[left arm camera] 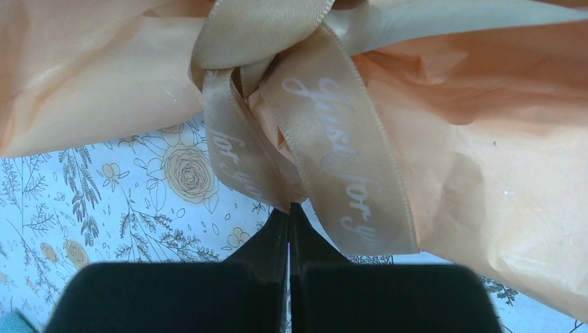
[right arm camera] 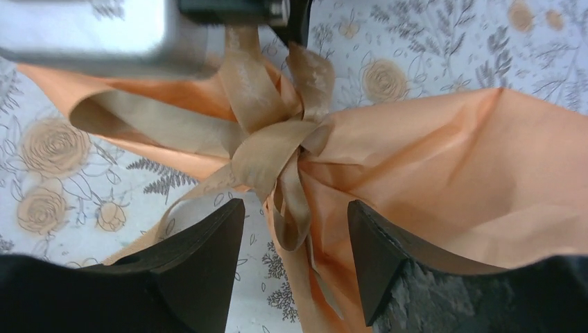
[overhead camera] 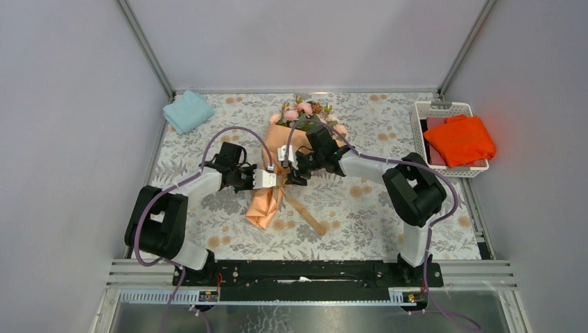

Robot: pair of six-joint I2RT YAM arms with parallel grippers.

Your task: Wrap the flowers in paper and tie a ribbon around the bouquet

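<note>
The bouquet lies mid-table: pink flowers point(overhead camera: 303, 111) at the far end, peach paper point(overhead camera: 267, 205) narrowing toward me. A tan ribbon point(right arm camera: 267, 152) is knotted round the narrow waist of the paper point(right arm camera: 444, 159), with loops and a tail point(overhead camera: 305, 211) trailing on the table. My left gripper point(left arm camera: 289, 207) is shut on the end of one ribbon loop point(left arm camera: 236, 163), just left of the knot. My right gripper point(right arm camera: 296, 203) stands open over the knot; a small ribbon loop hangs between its fingers point(right arm camera: 208, 243) without touching them.
A folded light blue cloth point(overhead camera: 188, 111) lies at the far left. A white basket point(overhead camera: 423, 114) holding an orange cloth point(overhead camera: 461, 139) stands at the right edge. A floral cloth point(overhead camera: 388, 208) covers the table, with grey walls on three sides.
</note>
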